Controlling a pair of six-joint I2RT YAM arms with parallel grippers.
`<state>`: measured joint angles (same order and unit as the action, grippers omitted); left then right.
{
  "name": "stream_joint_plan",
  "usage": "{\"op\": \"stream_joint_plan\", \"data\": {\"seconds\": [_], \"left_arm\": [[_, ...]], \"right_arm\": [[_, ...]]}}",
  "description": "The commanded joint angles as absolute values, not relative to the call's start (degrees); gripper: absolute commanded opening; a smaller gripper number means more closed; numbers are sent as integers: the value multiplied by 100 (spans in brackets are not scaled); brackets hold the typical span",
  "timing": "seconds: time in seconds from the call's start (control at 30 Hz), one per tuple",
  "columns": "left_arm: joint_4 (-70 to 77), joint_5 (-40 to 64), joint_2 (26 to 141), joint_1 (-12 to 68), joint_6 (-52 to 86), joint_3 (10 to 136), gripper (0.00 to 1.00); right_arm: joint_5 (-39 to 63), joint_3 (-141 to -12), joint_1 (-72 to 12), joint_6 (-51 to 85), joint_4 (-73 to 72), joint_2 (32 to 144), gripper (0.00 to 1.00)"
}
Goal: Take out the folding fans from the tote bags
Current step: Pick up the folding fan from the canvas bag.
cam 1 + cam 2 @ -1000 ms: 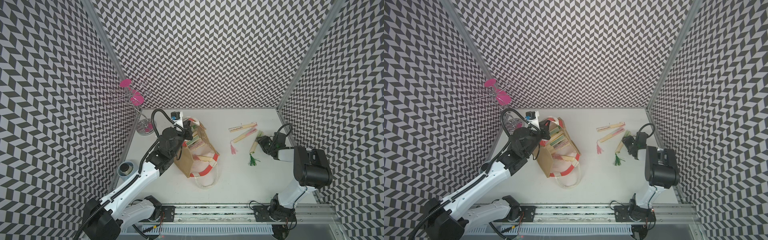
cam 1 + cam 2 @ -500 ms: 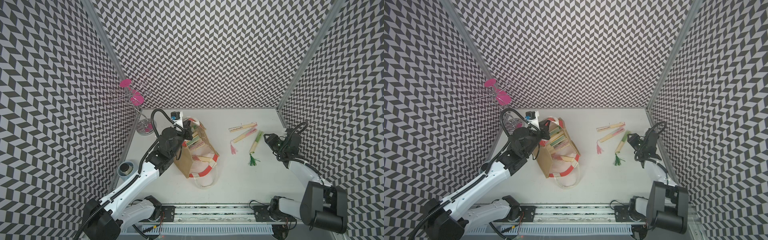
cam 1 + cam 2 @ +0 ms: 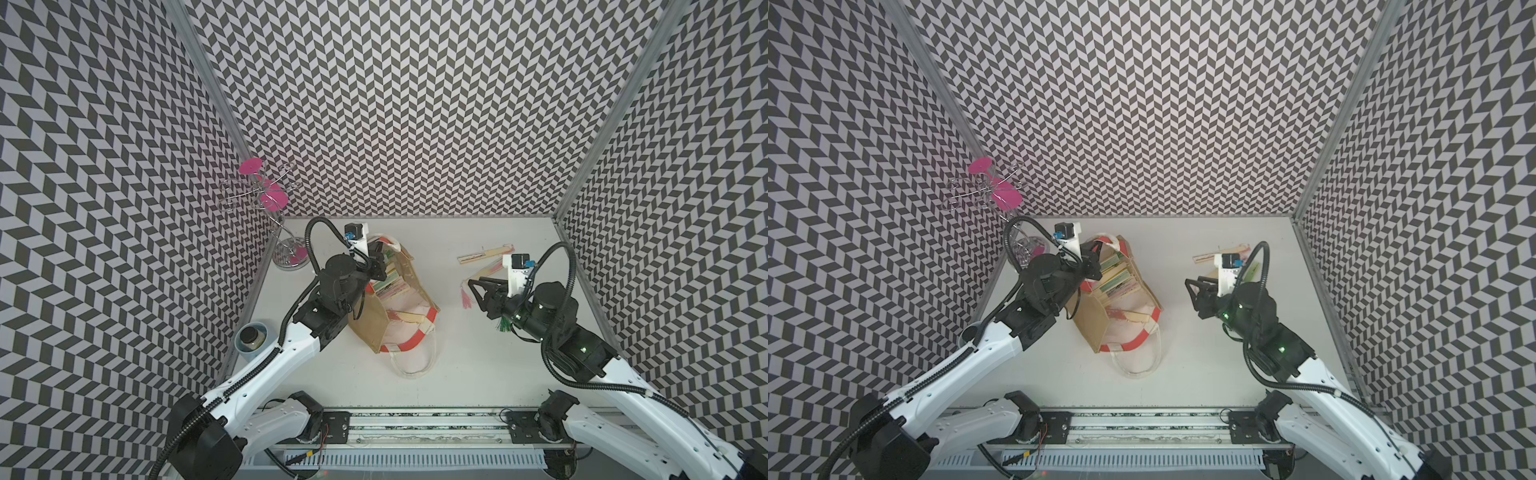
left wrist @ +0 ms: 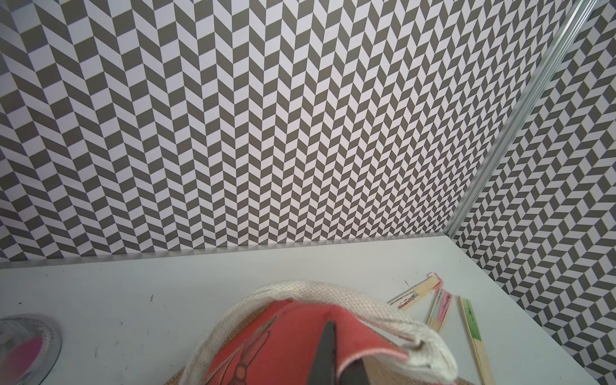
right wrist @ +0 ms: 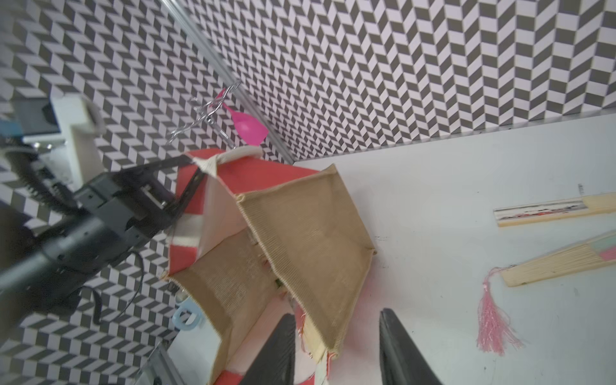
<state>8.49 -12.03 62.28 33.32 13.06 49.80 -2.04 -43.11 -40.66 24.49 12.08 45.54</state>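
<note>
The tote bag (image 3: 370, 328) is gripped at its far rim by the closed left pincer (image 3: 379, 253), with folding fans (image 3: 388, 286) stacked inside. The right pincer (image 3: 473, 291) is held apart and empty, near loose fans (image 3: 484, 254) laid on the bench (image 3: 457, 365).

Green fan (image 3: 504, 325) under right arm (image 3: 552, 309) (tassel shows); fans (image 3: 390, 286) partly buried in bag (image 3: 370, 328)
</note>
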Motion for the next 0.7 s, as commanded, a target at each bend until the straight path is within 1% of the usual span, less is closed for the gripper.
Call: {"op": "stream_joint_plan", "data": {"seconds": [0.0,0.07,0.17,0.33,0.4,0.5,0.67], "left_arm": [[1266,-1119,6196,3287,1165,5194,0],[1266,-1071,6196,3279,1042,5200,0],[1315,-917,6205,3223,835,5181,0],[1345,-196,6343,3085,492,5237,0],[1327,-32,6406,3086,397,5255,0],[1312,129,6500,3076,339,5266,0],[1190,215,6683,3076,334,5387,0]], "right_arm": [[-1225,-4568,-4862,2016,1685,4843,40],[-1481,-4725,-5367,1859,1797,5095,40],[-1614,-4868,-5818,1713,1815,5484,39],[-922,-4894,-5844,1577,1489,6043,36],[-838,-4966,-5871,1548,1482,6250,35],[-979,-5142,-6035,1472,1626,6581,33],[-1544,-5227,-6514,1329,1695,6997,32]]}}
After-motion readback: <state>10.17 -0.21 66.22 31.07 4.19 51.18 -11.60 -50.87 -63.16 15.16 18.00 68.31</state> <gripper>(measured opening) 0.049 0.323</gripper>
